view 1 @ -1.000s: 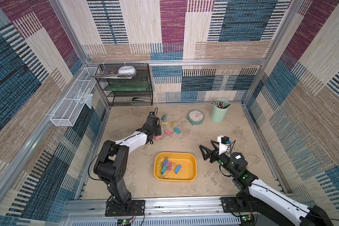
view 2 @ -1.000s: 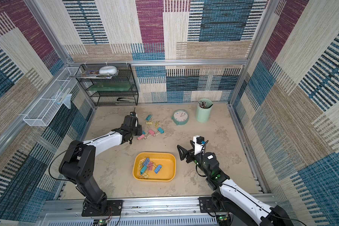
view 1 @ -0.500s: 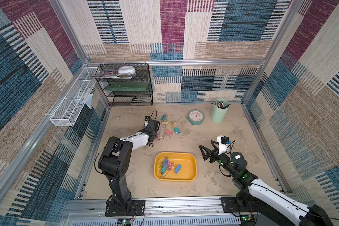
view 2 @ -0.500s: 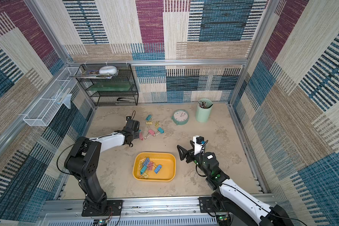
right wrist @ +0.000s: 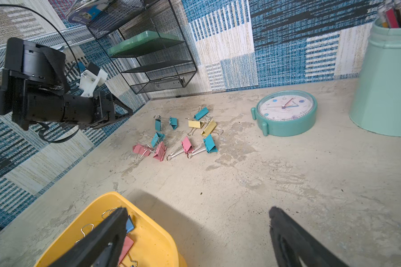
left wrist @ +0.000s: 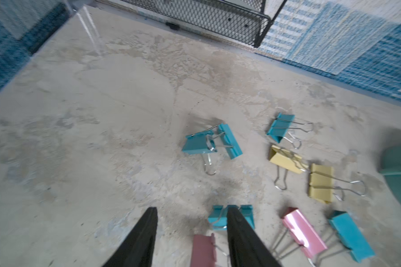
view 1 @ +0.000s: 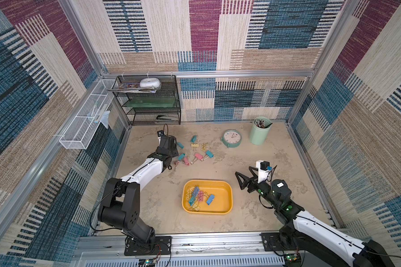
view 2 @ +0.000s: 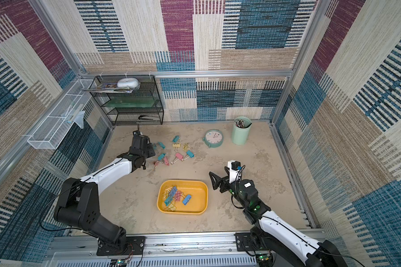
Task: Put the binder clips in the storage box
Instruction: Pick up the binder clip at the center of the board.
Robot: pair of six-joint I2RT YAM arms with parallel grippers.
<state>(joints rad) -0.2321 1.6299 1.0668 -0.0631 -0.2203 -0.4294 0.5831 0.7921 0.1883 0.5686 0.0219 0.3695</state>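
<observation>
1. The biggest risk is a tangled lift. About ten binder clips (view 1: pixel 197 155) lie loose in a tight cluster on the surface (view 1: pixel 158 203). Two teal ones (left wrist: pixel 198 144) have their wire handles hooked together, so picking one likely drags its partner, which may drop short of the storage box (view 1: pixel 221 203).
2. The left arm (view 1: pixel 146 172) hangs over the cluster's edge, its jaws partly apart and empty. One fingertip covers a teal clip (left wrist: pixel 217 215), so closing here could shove it or pinch only a slippery handle.
3. The right arm (view 1: pixel 278 191) waits just beside the box, jaws wide apart and empty — a crossing arm could bump it.
4. Around them, the black mesh shelf (view 1: pixel 148 104), pen cup (view 1: pixel 260 131) and clock (view 1: pixel 232 138) stand behind — nothing lies between cluster and box.
</observation>
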